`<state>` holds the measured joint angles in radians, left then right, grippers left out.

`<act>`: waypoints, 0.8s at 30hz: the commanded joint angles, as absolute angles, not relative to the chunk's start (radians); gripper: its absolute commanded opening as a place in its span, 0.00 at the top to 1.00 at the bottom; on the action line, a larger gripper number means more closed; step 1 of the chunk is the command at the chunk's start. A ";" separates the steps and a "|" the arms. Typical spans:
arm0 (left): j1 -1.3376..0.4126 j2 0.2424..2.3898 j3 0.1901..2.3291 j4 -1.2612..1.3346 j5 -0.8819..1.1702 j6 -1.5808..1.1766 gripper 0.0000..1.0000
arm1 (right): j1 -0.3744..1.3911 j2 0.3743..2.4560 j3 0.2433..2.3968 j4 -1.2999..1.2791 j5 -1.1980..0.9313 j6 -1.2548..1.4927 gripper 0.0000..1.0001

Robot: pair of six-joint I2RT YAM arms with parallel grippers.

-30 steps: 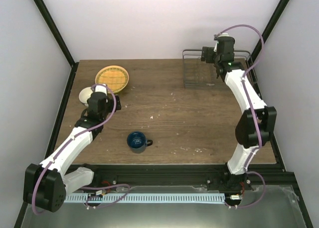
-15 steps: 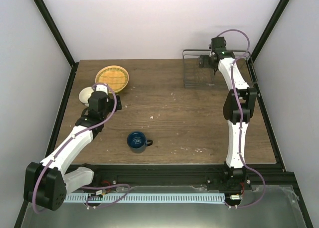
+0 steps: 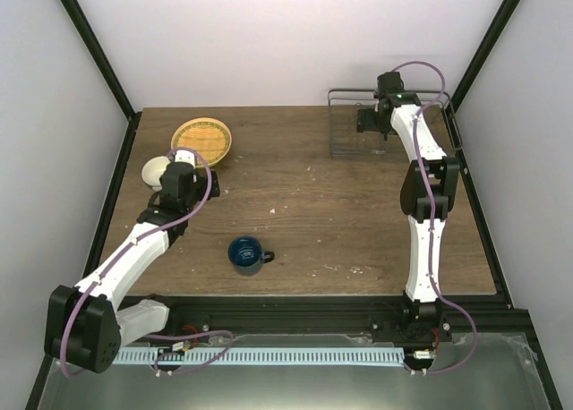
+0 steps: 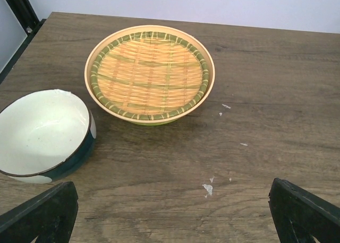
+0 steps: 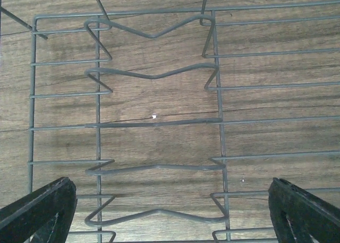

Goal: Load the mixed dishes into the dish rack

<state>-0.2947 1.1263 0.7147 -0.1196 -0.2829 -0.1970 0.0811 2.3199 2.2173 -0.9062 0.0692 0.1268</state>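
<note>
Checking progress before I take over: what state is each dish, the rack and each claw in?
yellow-orange plate: flat on the table, face up, not loaded.
blue-and-white cup: upright, empty, beside the plate, not touching it.
dark blue mug: upright on the table, alone.
dish rack: no dishes in the part shown.
left claw: open, holding nothing.
right claw: open, holding nothing, over the rack.

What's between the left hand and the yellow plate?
Between the left hand and the plate lies only bare table with a few white specks; the left wrist view shows it. The cup sits off to the left.
</note>
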 commanded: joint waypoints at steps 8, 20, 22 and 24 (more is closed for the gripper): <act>-0.298 1.147 0.747 -0.109 -0.268 -0.177 0.00 | 0.128 2.330 2.149 -0.914 0.057 0.118 0.00; -0.298 1.148 0.744 -0.102 -0.272 -0.172 0.00 | 0.167 2.300 2.011 -0.894 0.095 0.135 0.00; -0.298 1.152 0.744 -0.101 -0.269 -0.171 0.00 | 0.177 2.287 1.972 -0.884 0.102 0.143 0.00; -0.298 1.153 0.744 -0.101 -0.267 -0.172 0.00 | 0.190 2.270 1.923 -0.878 0.116 0.157 0.00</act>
